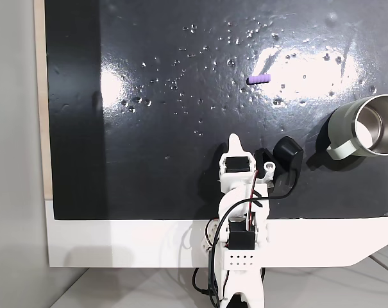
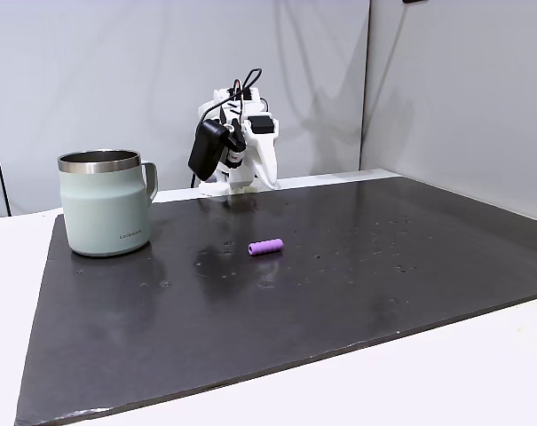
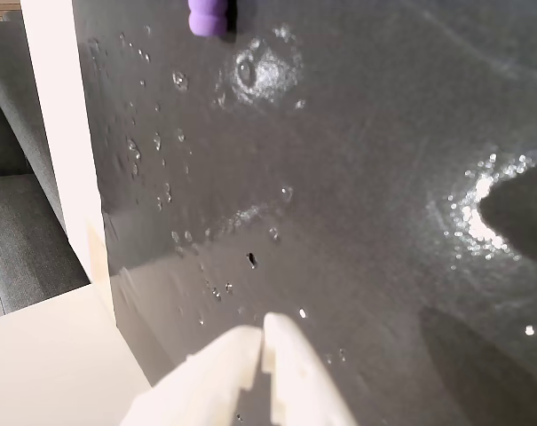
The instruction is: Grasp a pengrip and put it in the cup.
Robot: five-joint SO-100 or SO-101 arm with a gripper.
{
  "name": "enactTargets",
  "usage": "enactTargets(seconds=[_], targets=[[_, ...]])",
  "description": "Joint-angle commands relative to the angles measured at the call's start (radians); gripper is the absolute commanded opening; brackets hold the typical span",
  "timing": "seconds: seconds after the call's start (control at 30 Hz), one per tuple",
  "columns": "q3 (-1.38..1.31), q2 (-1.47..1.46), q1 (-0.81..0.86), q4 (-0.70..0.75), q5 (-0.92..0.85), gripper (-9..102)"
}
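Note:
The light-purple pengrip [image 1: 258,79] lies on its side on the black mat, near the middle in the side fixed view [image 2: 265,247] and cut by the top edge of the wrist view [image 3: 210,16]. The grey-green cup [image 1: 342,127] stands upright at the mat's right edge in a fixed view, handle toward the arm, and at the left in the other [image 2: 104,211]. My white gripper [image 1: 234,141] is folded back near the arm's base, far from both. In the wrist view its fingertips [image 3: 264,335] touch each other with nothing between them.
The black mat [image 1: 149,160] carries small shiny specks and lies on a white table [image 1: 117,244]. A black wrist camera [image 1: 287,154] sticks out beside the arm, toward the cup. A wooden strip [image 1: 41,96] runs along the mat's left edge.

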Motion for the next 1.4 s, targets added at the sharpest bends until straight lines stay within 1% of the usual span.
enactTargets(seconds=[0.0, 0.33, 0.5, 0.7, 0.87, 1.1, 1.37], targets=[[-0.008, 0.009, -0.005, -0.017, 0.005, 0], [-0.015, 0.009, 0.002, -0.017, 0.002, 0], [-0.091, -0.048, 0.008, -0.017, -0.014, 0], [-0.371, -0.383, 0.008, -0.049, -0.012, 0], [-0.658, -0.692, 0.046, -0.038, -0.012, 0], [-1.052, -1.034, 0.129, 0.077, -0.035, 3], [-1.373, -1.327, 0.183, 0.179, -0.066, 6]])
